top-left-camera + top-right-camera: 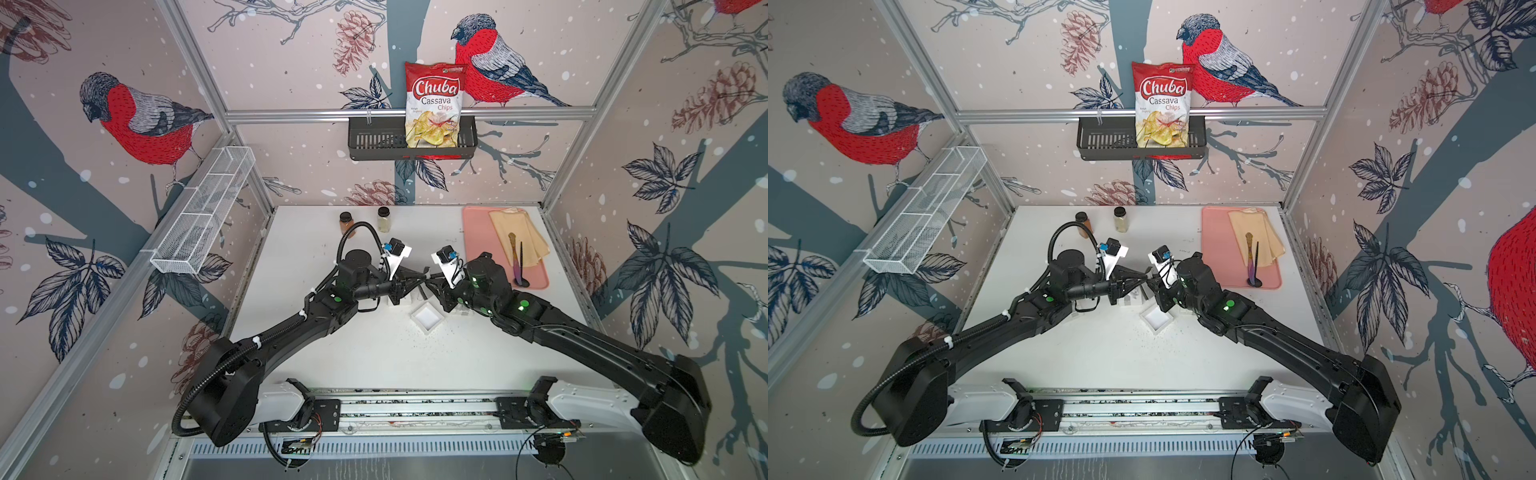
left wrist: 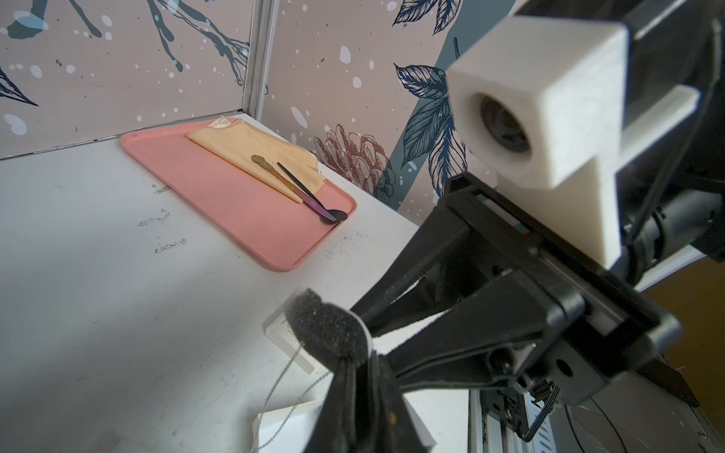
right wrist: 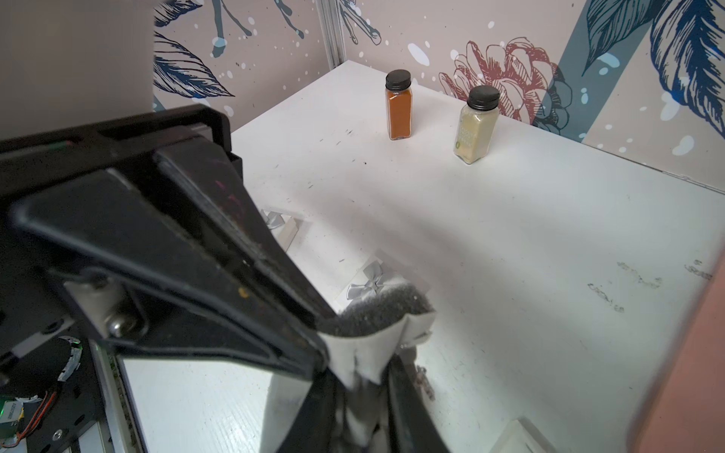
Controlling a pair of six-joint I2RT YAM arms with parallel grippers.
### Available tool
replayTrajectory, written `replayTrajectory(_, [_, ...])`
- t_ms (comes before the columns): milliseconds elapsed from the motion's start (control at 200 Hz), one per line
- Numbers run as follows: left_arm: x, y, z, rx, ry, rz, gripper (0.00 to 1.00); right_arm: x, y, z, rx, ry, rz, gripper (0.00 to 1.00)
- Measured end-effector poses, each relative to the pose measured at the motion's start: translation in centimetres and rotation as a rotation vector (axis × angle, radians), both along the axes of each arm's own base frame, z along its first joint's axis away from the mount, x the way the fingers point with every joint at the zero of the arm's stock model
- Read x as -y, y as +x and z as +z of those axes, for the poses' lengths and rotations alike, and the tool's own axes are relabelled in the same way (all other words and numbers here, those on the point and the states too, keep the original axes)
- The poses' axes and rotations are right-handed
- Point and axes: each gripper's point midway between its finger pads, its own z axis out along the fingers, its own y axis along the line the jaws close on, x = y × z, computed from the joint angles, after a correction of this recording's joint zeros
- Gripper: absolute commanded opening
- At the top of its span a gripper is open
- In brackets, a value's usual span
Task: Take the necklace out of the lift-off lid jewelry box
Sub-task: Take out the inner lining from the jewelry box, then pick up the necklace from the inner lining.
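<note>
My left gripper is clenched on the pad. The necklace hangs from the pad, long axis straight down, above the table and near the open box. The right gripper meets it tip to tip; I cannot tell how its jaws stand

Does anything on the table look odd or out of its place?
Yes. The foam insert hangs in the air, pinched by the left gripper, with the necklace chain dangling off it. Dark specks lie scattered beside the open white box.
</note>
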Motion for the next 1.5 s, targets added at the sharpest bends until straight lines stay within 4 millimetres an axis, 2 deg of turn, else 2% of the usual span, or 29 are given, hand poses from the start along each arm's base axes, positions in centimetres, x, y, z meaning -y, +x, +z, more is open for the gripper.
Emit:
replayTrajectory(80, [0.0, 0.0, 0.1, 0.002, 0.002, -0.001, 0.0, 0.5, 0.2, 0.1, 0.003, 0.002, -0.014, 0.5])
replayTrajectory(170, [0.0, -0.1, 0.4, 0.013, 0.014, -0.006, 0.0, 1.4, 0.2, 0.3, -0.01, 0.049, -0.023, 0.61])
replayTrajectory(295, [-0.4, -0.3, 2.0, 0.067, 0.018, 0.0, 0.0, 3.6, 0.0, 1.2, -0.013, 0.146, -0.032, 0.65])
replayTrajectory(395, [-0.9, -0.4, 3.6, 0.129, 0.015, 0.019, 0.0, 4.0, -0.9, 2.1, -0.008, 0.213, 0.001, 0.67])
replayTrajectory(505, [-1.3, -0.5, 4.5, 0.182, 0.018, 0.021, 0.0, 3.9, -1.8, 2.7, -0.011, 0.259, 0.047, 0.66])
replayTrajectory(615, [-1.5, -0.3, 5.4, 0.215, 0.022, 0.02, 0.0, 3.7, -2.2, 2.0, -0.03, 0.26, 0.071, 0.65])
replayTrajectory(750, [-1.5, -0.7, 6.0, 0.235, 0.02, -0.003, 0.0, 3.5, -2.0, 1.3, -0.032, 0.261, 0.076, 0.59])
replayTrajectory(906, [-1.6, -1.4, 6.7, 0.275, 0.011, -0.031, 0.0, 3.4, -1.7, 1.7, -0.016, 0.273, 0.075, 0.53])
replayTrajectory(1036, [-1.9, -1.9, 6.1, 0.324, 0.031, -0.045, 0.0, 3.5, -1.5, 1.9, -0.007, 0.278, 0.07, 0.53])
replayTrajectory(1171, [-2.1, -1.3, 4.9, 0.36, 0.109, -0.028, 0.0, 3.6, -1.2, 2.3, 0.01, 0.287, 0.063, 0.53])
replayTrajectory(1316, [-2.3, -0.6, 5.2, 0.409, 0.18, -0.019, 0.0, 3.7, -1.0, 2.6, 0.026, 0.295, 0.06, 0.53])
replayTrajectory(1501, [-2.9, -1.5, 5.6, 0.458, 0.212, -0.043, 0.0, 3.4, -1.1, 2.6, 0.024, 0.294, 0.08, 0.47])
